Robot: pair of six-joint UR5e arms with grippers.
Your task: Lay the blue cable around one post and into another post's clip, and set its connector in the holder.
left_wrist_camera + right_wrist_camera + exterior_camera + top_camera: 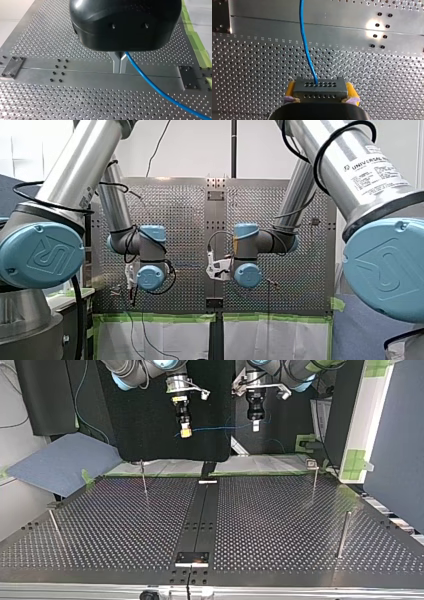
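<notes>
Right wrist view first, nearest the lens: our right gripper point(318, 92) is clamped on the connector point(318, 88), with one yellow pad point(290, 88) pressed to each side. The connector is a small grey block, and its face shows two rows of tiny dark holes. The cable point(305, 45) leaves the upper row near the middle. It is thin, smooth and bright blue, and it runs straight ahead of the gripper over the table point(249, 75) and across the plain strip point(337, 22).

Left wrist view: below the black body, our left gripper point(120, 71) has its metal fingers point(116, 62) pressed together on the cable point(150, 85). From the fingers the cable sweeps away in one gentle curve above the table point(50, 100).

Top view, from the near edge: a dark plate point(192, 558) lies on the centre strip point(200, 520). Thin posts point(343, 532) stand upright on the table point(280, 525), two nearer and two farther back. Beyond them both grippers hang above the far edge, our right gripper point(185, 433) at the view's left and our left gripper point(255, 426) at its right. The cable point(220, 427) is strung between them in the air with a slight sag, well apart from the posts.
</notes>
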